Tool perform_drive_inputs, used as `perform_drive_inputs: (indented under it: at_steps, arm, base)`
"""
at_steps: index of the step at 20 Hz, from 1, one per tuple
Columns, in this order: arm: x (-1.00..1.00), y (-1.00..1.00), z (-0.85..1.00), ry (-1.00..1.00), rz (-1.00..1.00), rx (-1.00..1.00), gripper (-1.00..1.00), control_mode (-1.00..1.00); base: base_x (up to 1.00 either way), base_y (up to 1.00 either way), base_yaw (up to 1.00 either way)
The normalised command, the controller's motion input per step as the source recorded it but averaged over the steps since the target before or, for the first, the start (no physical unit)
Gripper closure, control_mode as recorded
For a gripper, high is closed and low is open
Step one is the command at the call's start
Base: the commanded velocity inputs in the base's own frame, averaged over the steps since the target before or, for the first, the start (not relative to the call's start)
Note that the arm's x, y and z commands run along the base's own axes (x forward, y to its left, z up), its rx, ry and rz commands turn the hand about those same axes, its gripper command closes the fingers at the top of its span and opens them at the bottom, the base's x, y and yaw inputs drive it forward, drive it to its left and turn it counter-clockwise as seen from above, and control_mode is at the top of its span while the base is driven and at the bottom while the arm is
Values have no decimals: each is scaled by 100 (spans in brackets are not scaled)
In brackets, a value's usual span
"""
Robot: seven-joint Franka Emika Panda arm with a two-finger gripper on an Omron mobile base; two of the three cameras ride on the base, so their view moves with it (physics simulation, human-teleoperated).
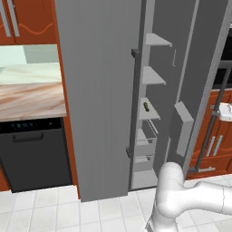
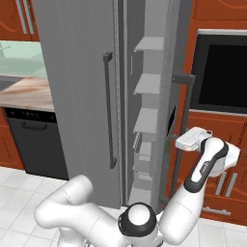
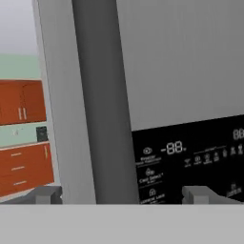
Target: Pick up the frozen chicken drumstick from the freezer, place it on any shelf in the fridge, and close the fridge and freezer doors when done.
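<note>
The freezer point(image 1: 152, 113) stands open, showing short pale shelves point(image 2: 144, 120) and drawers. A dark green pickle-like item point(image 1: 146, 106) lies on one short shelf; the frozen chicken drumstick is hidden. The freezer door point(image 1: 199, 68) is swung out to the right, with a bin point(image 1: 183, 122) on its inner face. My gripper point(image 2: 182, 143) is open at the outer side of this door. In the hand view the dark handle bar point(image 3: 102, 95) stands between the wide-apart fingertips point(image 3: 198, 193), next to the black dispenser panel point(image 3: 190, 152). The wide fridge door point(image 1: 99, 90) covers the fridge, so its shelves are hidden.
A black dishwasher point(image 1: 36, 149) sits under a marbled counter point(image 1: 27, 95) at the left. A wall oven point(image 2: 219, 72) and red-brown cabinets point(image 1: 219, 140) stand right behind the open freezer door. White tiled floor point(image 1: 54, 208) lies in front.
</note>
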Motion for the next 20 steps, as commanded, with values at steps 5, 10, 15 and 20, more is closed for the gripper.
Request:
perform_drive_inputs:
  at_steps: [5, 10, 15, 20]
  arm:
    - [-2, 81, 0, 0, 0, 0, -100, -100]
    - [0, 66, 2, 0, -8, 0, -100, -100]
    - [7, 65, 1, 0, -12, 0, -100, -100]
    - [23, 51, 0, 0, -14, 0, -100, -100]
  base:
    - [0, 0, 0]
    - [0, 0, 0]
    - [0, 0, 0]
    - [0, 0, 0]
